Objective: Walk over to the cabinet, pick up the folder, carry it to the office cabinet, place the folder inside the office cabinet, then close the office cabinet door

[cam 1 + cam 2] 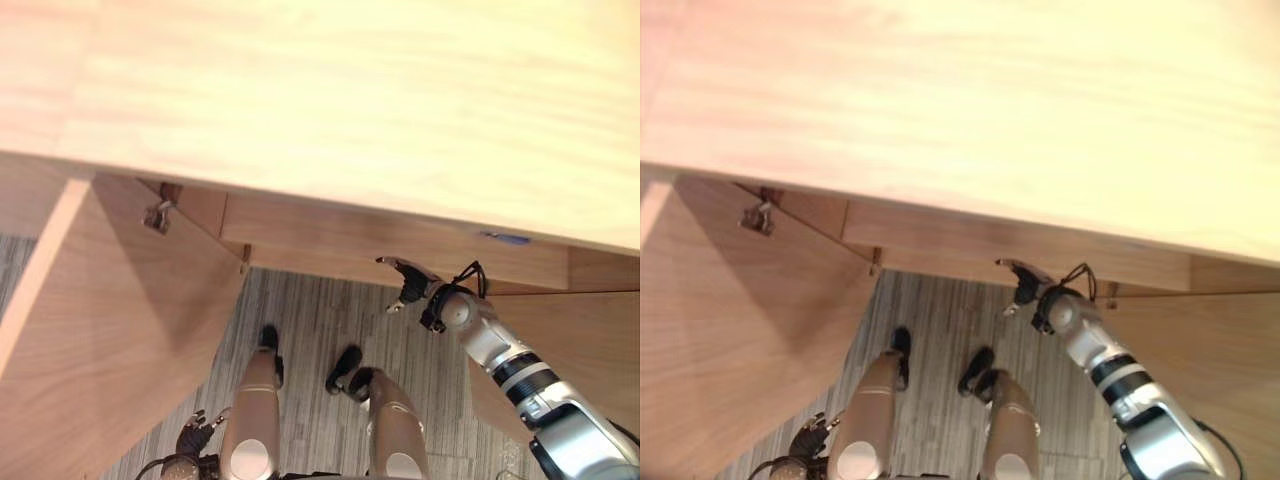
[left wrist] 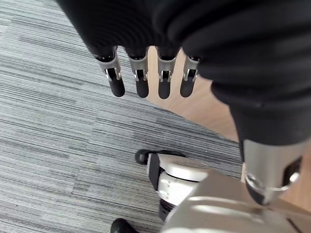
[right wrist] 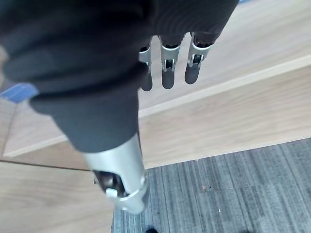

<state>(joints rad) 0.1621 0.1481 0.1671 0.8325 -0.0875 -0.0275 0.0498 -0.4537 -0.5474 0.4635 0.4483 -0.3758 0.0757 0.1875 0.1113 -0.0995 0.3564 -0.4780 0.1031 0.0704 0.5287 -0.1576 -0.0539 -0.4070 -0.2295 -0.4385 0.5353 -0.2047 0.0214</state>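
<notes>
At 7 o'clock, low down, the left hand (image 1: pixel 197 432) hangs over the grey striped floor (image 1: pixel 310 320). Its fingers (image 2: pixel 141 87) are straight and loose, holding nothing. At 8 o'clock the left door (image 1: pixel 110 330) of the office cabinet (image 1: pixel 350 100) stands open. At 4 o'clock the right hand (image 1: pixel 408 279) is just by the shelf edge under the wood top. Its fingers (image 3: pixel 167 77) are straight, and it is empty too. A small blue edge (image 1: pixel 505 238) shows inside at 3 o'clock. I cannot tell if it is the folder.
</notes>
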